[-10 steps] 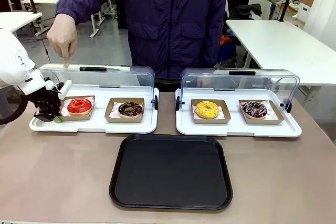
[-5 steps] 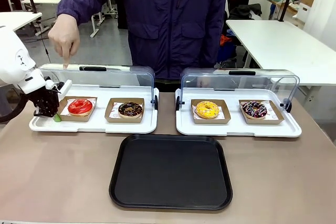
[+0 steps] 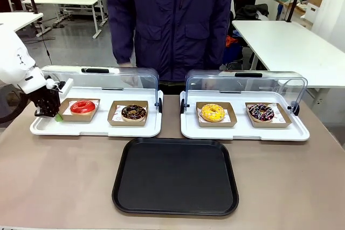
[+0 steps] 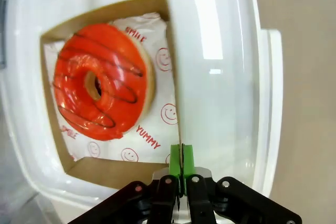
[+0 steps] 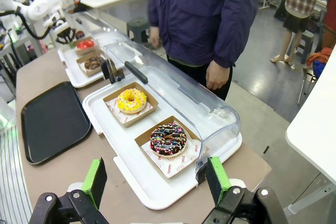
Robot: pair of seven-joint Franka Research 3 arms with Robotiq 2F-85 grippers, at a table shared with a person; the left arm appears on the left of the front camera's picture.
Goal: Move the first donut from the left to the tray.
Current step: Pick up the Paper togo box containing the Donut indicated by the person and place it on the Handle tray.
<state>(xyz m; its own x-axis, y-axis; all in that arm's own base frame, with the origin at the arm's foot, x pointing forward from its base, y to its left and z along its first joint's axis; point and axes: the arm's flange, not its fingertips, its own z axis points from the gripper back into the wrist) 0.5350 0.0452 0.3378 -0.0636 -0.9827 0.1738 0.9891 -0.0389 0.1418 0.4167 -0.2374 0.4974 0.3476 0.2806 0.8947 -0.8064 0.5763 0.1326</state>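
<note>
Red donut: the red-iced donut (image 4: 100, 81) sits in its cardboard holder (image 4: 173, 66) at the left end of the left white tray (image 3: 97, 129), under the raised clear lid (image 3: 99, 79). I see it on printed paper, roughly centred in the holder.

Left gripper: my left gripper (image 4: 180, 162) is fully closed, green pads pinched on the holder's thin side wall. I have the cardboard edge, not the donut itself.

Holder lift: in the front view the gripped side looks slightly raised off the white tray; I can't tell for sure.

Black tray: the black tray (image 3: 175, 206) lies bare in front of both white trays, well apart from the donut, toward the table's middle.

Right gripper: my right gripper (image 5: 157, 179) hangs wide open with nothing in it, off past the right end of the right white tray (image 5: 131, 179).

Neighbours: the chocolate donut (image 3: 133, 112) sits just beside the red one.

Risk, grip: a one-sided pinch on a thin wall may let the holder droop or the cardboard fold or slip out.

Risk, tilt: if it tips, I'd expect the donut to slide off the paper.

Risk, path: a low carry could catch the white tray's rim or the neighbouring holder.

Person: a person stands behind the lids, hands near them, one more thing to clear.
</note>
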